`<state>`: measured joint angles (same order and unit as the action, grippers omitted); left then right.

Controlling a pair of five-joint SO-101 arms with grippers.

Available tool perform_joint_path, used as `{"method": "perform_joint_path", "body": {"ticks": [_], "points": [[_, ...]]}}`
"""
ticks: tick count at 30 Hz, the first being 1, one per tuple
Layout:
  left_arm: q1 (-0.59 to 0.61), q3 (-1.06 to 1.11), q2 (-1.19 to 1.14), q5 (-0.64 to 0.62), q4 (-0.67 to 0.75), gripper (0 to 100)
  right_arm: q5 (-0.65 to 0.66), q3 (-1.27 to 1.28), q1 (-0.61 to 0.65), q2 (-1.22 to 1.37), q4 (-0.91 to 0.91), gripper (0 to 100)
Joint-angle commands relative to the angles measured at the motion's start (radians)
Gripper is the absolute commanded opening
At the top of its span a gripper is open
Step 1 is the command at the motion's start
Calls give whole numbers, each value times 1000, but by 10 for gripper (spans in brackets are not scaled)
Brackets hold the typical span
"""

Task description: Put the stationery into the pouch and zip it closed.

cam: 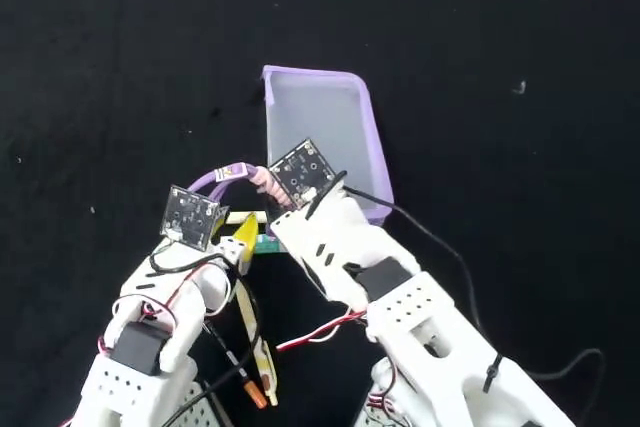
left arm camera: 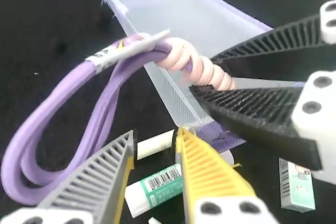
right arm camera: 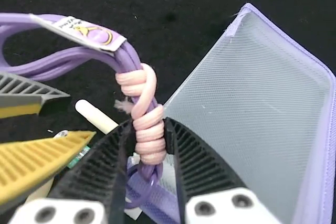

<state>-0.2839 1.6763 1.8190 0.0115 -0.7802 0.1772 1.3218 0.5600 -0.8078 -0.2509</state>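
Pouch (cam: 315, 122) translucent mesh, purple trim; right end effector (right arm camera: 147, 129) clamps its pink-wrapped strap (right arm camera: 137, 98); left end effector (left arm camera: 154, 137) spread, empty.

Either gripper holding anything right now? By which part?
The right gripper is shut on the pink coiled wrap of the purple cord loop at the translucent purple-edged mesh pouch corner. The left gripper is open, holding nothing.

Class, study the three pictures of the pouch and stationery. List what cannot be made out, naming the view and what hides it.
1. High view: the near end and zip of the pouch, under the right arm.
2. Left wrist view: the green glue stick, partly behind the yellow finger of the left tool.
3. Left wrist view: an eraser, its top behind the right tool.
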Motion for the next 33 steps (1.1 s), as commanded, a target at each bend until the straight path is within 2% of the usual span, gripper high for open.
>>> {"method": "perform_joint_path", "body": {"ticks": [1, 4, 9, 20, 33], "points": [[-48, 24, 5, 117, -11, 139, 8, -5, 0, -33, 28, 12], [-96, 24, 5, 163, -37, 154, 9, -7, 0, -33, 28, 12], [-82, 24, 5, 74, -61, 269, 9, -5, 0, -33, 28, 12], [33, 24, 3, 87, -20, 267, 5, -8, 0, -33, 28, 12], [45, 8, 2, 84, -17, 269, 3, -12, 0, -33, 28, 12]]}}
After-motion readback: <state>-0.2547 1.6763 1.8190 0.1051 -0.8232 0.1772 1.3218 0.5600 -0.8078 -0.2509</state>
